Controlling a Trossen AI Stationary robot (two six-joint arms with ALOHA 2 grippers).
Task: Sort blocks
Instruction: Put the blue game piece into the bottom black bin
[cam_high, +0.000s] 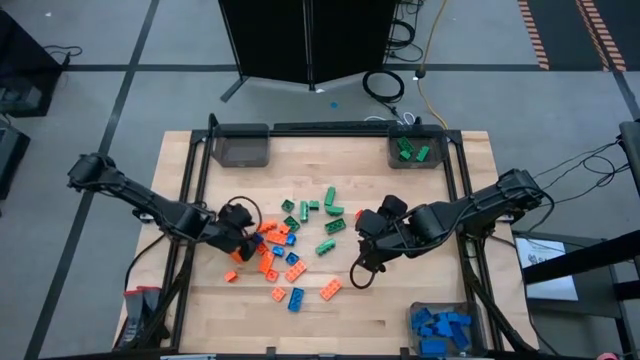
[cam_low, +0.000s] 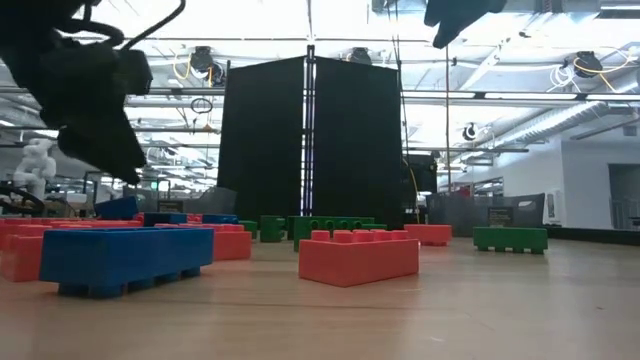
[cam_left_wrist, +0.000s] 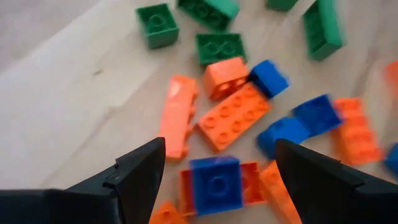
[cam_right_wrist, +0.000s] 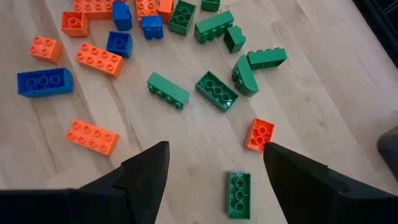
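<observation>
My wooden worktop (cam_high: 330, 315) carries the blocks (cam_high: 285, 240) scattered across its middle. Around that heap sit three clear grey bins: an empty one (cam_high: 241, 147) at one far corner, one with green bricks (cam_high: 415, 150) opposite, one with blue bricks (cam_high: 441, 328) nearest.

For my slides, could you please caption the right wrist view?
Open right gripper hovers above scattered orange, green and blue blocks on the wooden table.

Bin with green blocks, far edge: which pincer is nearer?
Right. The right pincer hovers over the table middle, just below the bin with green blocks. The left pincer sits over the orange and blue pile, farther off toward the left.
</observation>
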